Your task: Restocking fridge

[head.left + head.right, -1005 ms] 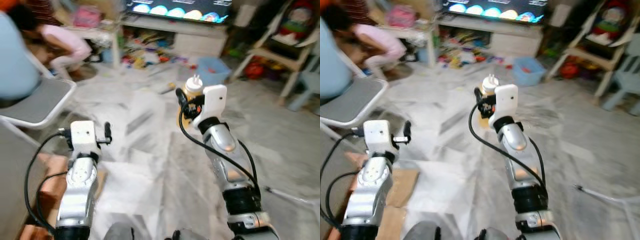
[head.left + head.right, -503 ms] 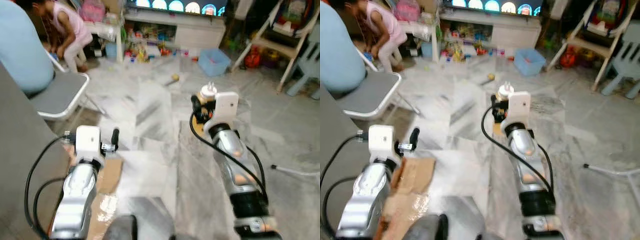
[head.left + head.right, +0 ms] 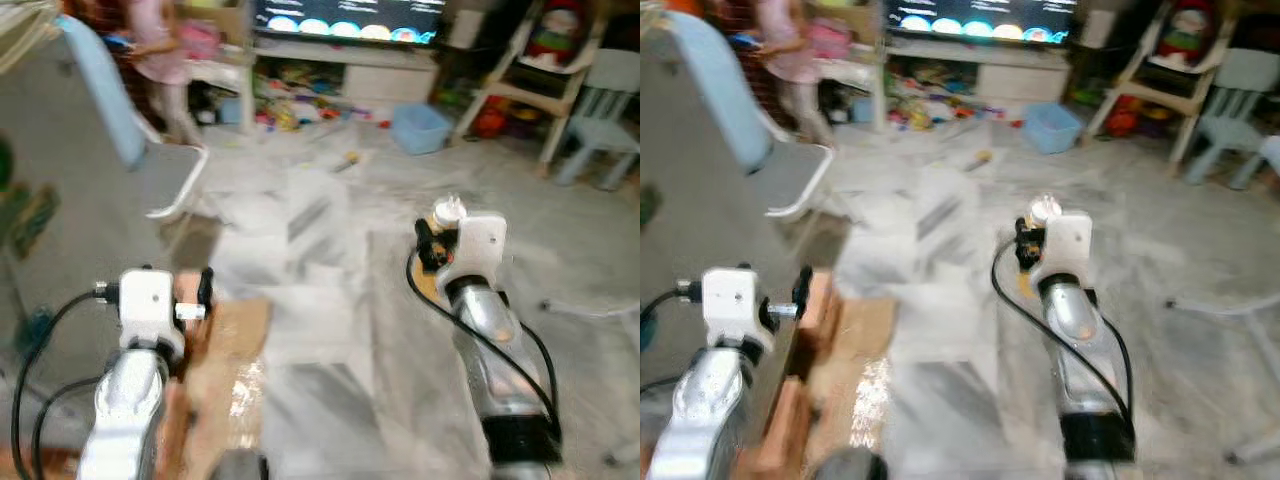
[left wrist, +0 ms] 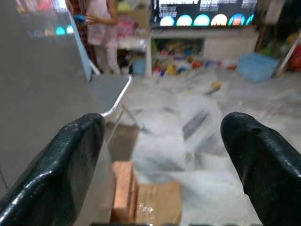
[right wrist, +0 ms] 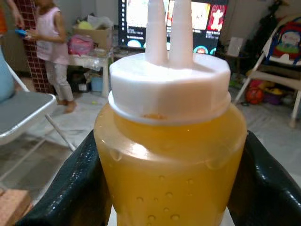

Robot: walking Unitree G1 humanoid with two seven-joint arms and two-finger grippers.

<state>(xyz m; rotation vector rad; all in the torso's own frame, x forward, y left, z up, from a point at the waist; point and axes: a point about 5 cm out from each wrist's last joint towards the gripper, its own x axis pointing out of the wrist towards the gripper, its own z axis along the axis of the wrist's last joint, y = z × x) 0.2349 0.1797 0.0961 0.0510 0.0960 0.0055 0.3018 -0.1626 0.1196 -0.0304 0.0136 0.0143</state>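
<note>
A marble floor (image 3: 320, 230) in a cluttered living room was seen; a yellow bottle (image 5: 169, 160) was clamped by the right gripper (image 5: 169, 188), the left gripper (image 4: 164, 155) gaped wide, so restocking seemingly remained undone

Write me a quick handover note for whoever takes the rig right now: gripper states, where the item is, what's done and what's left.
Right gripper: shut on the clear squeeze bottle of orange-yellow liquid with a white twin-spout cap, held upright in front of the robot above the grey marble floor.
Left gripper: open, holding nothing, raised beside a grey panel, above brown cardboard on the floor.
Surroundings: grey folding chair ahead left; a person in pink standing near the TV.
Done: bottle picked up.
Left: carry it to the fridge and put it inside. The eye views are blurred.
</note>
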